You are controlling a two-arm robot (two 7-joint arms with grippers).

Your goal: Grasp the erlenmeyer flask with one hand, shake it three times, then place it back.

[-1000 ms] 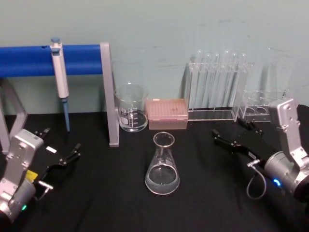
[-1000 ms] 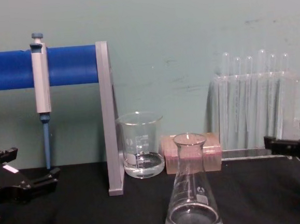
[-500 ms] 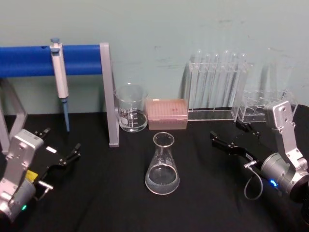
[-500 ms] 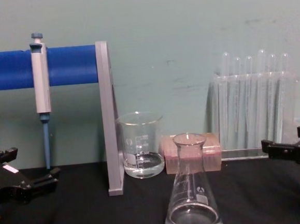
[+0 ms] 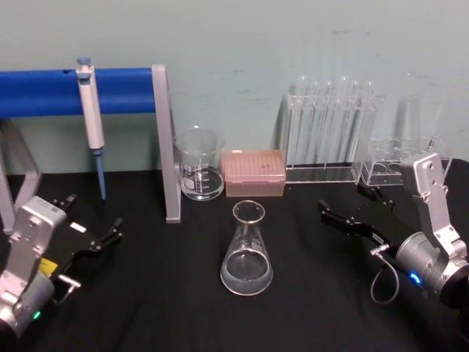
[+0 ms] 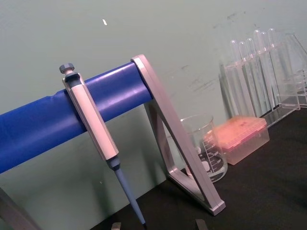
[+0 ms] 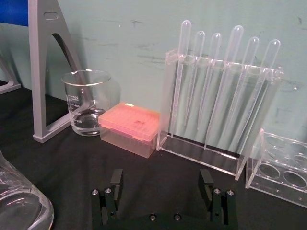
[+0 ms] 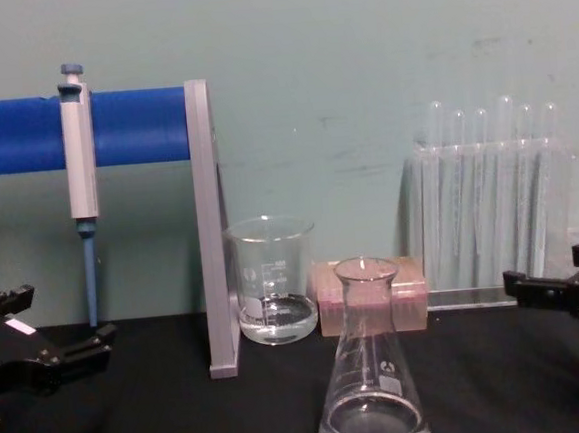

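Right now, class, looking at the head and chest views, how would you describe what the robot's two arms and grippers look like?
Both arms have silver-grey boxy housings ending in black grippers with thin flat fingers. The left gripper bears a small white label, with a yellow sticker on its arm. The right gripper has a looping grey cable and a blue light near its round joint.
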